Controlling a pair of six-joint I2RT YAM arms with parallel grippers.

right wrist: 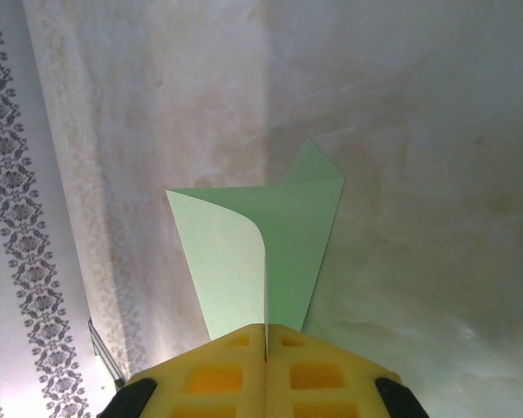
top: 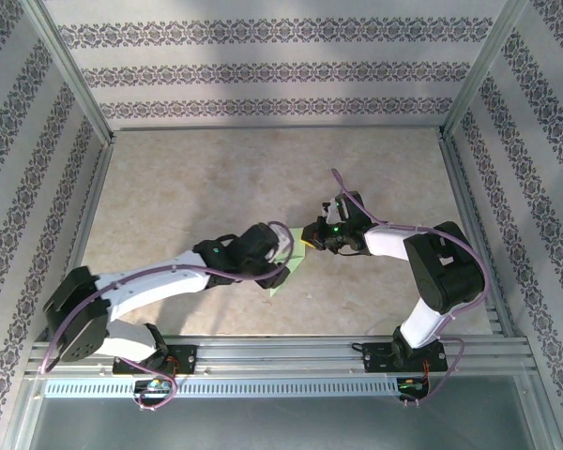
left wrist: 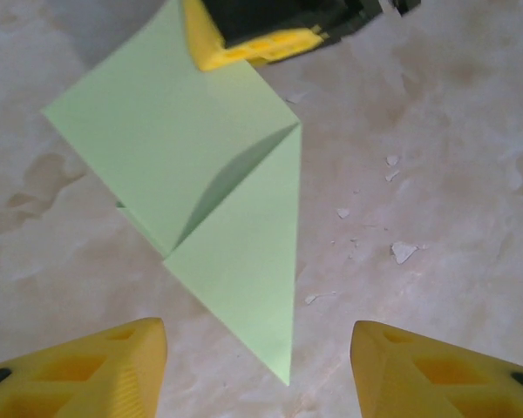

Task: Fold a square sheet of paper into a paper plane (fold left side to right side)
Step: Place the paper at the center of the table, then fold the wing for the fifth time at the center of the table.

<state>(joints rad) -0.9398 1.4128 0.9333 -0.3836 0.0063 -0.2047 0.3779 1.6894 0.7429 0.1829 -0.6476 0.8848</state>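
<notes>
The square sheet of paper [left wrist: 157,131] is pale green and lies on the beige tabletop, folded into layered triangular flaps with one flap lifted along a crease. Its pointed corner reaches between the fingers [left wrist: 96,366] of my left gripper [left wrist: 257,340], which hovers open just above it without touching. My right gripper [right wrist: 267,335] is shut on the sheet's far edge [right wrist: 235,252], and its yellow fingertips [left wrist: 253,35] show at the top of the left wrist view. From above, both grippers [top: 280,251] [top: 311,236] meet over the paper [top: 291,274] at mid-table.
Small white flecks [left wrist: 404,252] lie on the tabletop to the right of the paper. Patterned walls [top: 263,75] and metal frame rails [top: 464,216] close in the table on three sides. Bare tabletop [top: 188,187] stretches behind and to the left.
</notes>
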